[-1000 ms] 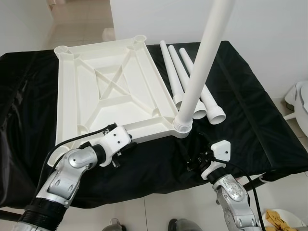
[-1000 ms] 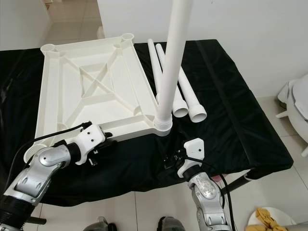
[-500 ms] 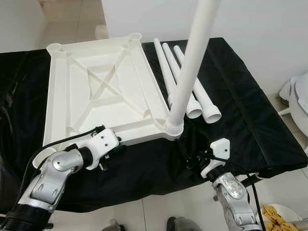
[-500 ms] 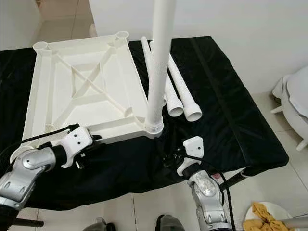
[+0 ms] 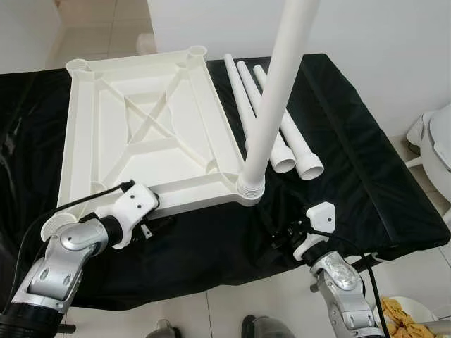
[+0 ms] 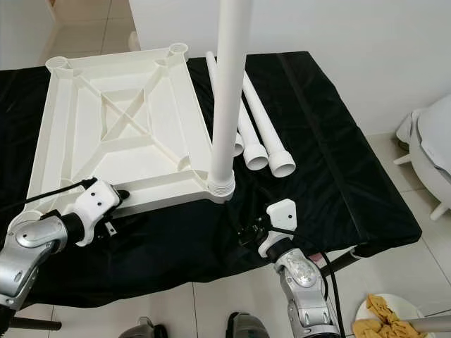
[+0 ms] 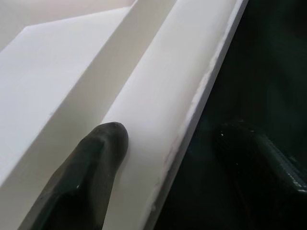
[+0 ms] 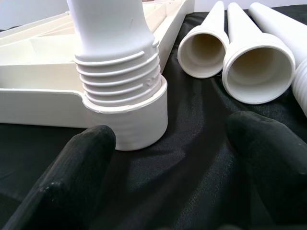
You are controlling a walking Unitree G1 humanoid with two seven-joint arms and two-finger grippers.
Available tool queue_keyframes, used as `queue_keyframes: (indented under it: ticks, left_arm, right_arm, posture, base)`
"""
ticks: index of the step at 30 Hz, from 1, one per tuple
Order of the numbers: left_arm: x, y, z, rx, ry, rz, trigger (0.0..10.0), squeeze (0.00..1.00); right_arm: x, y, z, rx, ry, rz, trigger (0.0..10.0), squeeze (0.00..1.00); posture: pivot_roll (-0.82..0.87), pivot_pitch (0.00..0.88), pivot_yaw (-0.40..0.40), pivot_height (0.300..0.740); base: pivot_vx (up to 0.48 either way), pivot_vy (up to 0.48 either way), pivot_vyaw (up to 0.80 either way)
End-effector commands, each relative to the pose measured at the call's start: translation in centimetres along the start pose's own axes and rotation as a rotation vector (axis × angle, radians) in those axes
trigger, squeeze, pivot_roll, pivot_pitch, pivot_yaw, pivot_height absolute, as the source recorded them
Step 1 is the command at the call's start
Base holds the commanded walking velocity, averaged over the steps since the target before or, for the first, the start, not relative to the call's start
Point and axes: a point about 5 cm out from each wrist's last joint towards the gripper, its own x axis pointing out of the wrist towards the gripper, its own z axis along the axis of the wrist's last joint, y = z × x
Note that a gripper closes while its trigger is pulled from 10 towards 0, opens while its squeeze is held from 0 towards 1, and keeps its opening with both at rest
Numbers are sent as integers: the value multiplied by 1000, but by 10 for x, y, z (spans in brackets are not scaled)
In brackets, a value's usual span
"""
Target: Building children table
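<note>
A white plastic children's tabletop (image 5: pixel 141 134) with moulded ribs lies upside down on a table covered in black cloth (image 5: pixel 366 162). At its near right corner, around five o'clock of the panel, a long white plastic leg (image 5: pixel 271 98) stands upright in a round socket (image 5: pixel 250 190), its threaded collar partly showing above the socket rim. Three more white tube legs (image 5: pixel 282 134) lie side by side on the cloth just beside the panel's right edge, at about two o'clock from the standing leg, their flared open ends facing the robot.

The left pincer (image 7: pixel 168 158) is at the panel's near edge, around seven o'clock. In the left wrist view one black finger (image 7: pixel 88 167) rests on the white rim while the other sits on the dark cloth side, so the fingers straddle the rim; whether they actually press on it is hard to judge from this close, dim view.

The right pincer (image 8: pixel 172 163) hovers low over the cloth at about five o'clock of the socket, fingers spread wide and holding nothing, with the socket and collar just ahead between them.

A white chair-like seat stands on the tiled floor at three o'clock.
</note>
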Motion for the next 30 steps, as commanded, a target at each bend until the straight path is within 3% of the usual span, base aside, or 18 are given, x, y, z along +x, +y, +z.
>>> queue_keyframes:
  ticks: [1,2,5,6,8,15,18,21,26,27,28,29,30]
  left_arm:
    - [-2,-2,6,-66,-50,-61,10000,0]
    - [-2,-2,6,-66,-50,-61,10000,0]
    - [2,4,37,-216,-239,-108,10000,0]
    - [2,4,37,-216,-239,-108,10000,0]
    - [1,5,53,-237,-331,-150,10000,0]
    - [5,12,54,-260,-346,-131,10000,0]
    - [11,19,47,-253,-317,-52,10000,0]
    - [17,26,33,-223,-262,124,10000,0]
    - [16,27,31,-234,-252,150,10000,0]
    - [15,24,26,-311,-260,278,10000,0]
    - [15,24,26,-311,-260,278,10000,0]
    - [14,20,20,-404,-255,374,10000,0]
    - [14,20,20,-404,-255,374,10000,0]
  right_arm:
    - [0,0,-2,11,12,6,10000,0]
    - [0,0,-2,11,12,6,10000,0]
    - [2,-2,-2,3,10,15,10000,0]
    - [2,-2,-2,3,10,15,10000,0]
    - [4,-3,-1,-7,11,24,10000,0]
    - [7,-7,-1,-17,12,5,10000,0]
    - [11,-12,1,32,0,-47,10000,0]
    - [14,-18,1,128,25,-123,10000,0]
    - [14,-18,1,139,32,-129,10000,0]
    - [12,-22,4,133,26,-177,10000,0]
    - [12,-22,4,133,26,-177,10000,0]
    - [10,-23,6,126,27,-206,10000,0]
    - [10,-23,6,126,27,-206,10000,0]
  posture:
    - [-13,115,17,740]
    - [-13,115,17,740]
    - [-15,108,11,740]
    - [-15,108,11,740]
    - [-18,102,6,740]
    - [-20,96,6,740]
    - [-18,96,6,740]
    - [-31,97,30,740]
    - [-31,97,30,740]
    - [-35,106,26,740]
    - [-35,106,26,740]
    - [-35,108,26,740]
    - [-35,108,26,740]
  base:
    - [0,0,0]
    - [0,0,0]
    - [0,0,0]
    - [0,0,0]
    - [0,0,0]
    - [0,0,0]
    - [0,0,0]
    - [0,0,0]
    - [0,0,0]
    - [0,0,0]
    - [0,0,0]
    - [0,0,0]
    - [0,0,0]
